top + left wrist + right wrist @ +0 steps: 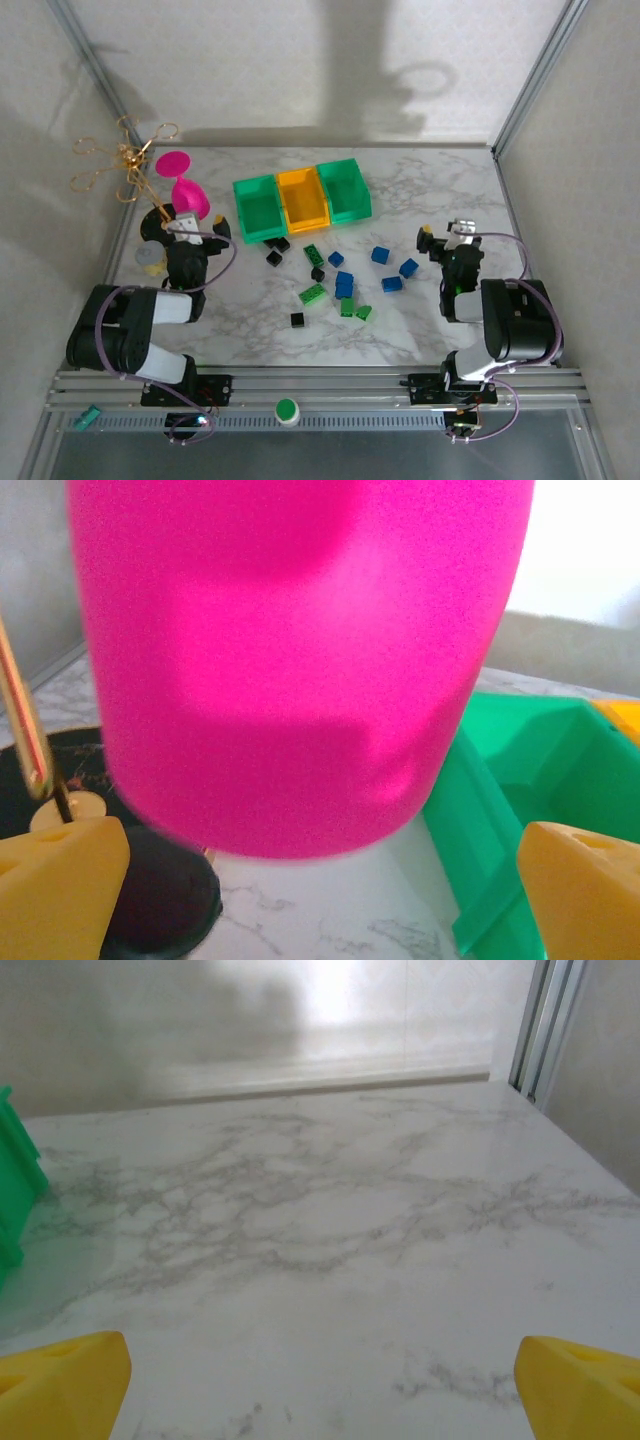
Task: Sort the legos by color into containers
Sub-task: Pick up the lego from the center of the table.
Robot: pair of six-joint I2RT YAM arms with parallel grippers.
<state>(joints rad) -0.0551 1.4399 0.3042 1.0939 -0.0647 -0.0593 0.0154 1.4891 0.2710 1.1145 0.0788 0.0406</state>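
Observation:
The legos lie loose on the marble in front of the containers: blue ones, green ones and black ones. The containers stand in a row at the back: a green bin, an orange-yellow bin and another green bin. My left gripper is open at the left, just before the pink goblet, its yellow fingertips wide apart with nothing between them. The left green bin sits to its right. My right gripper is open over bare marble, right of the legos, fingertips spread.
A pink goblet looms close in front of my left gripper. A gold wire stand on a black base is at the far left. A small round object lies by the left arm. Walls and metal frame posts bound the table.

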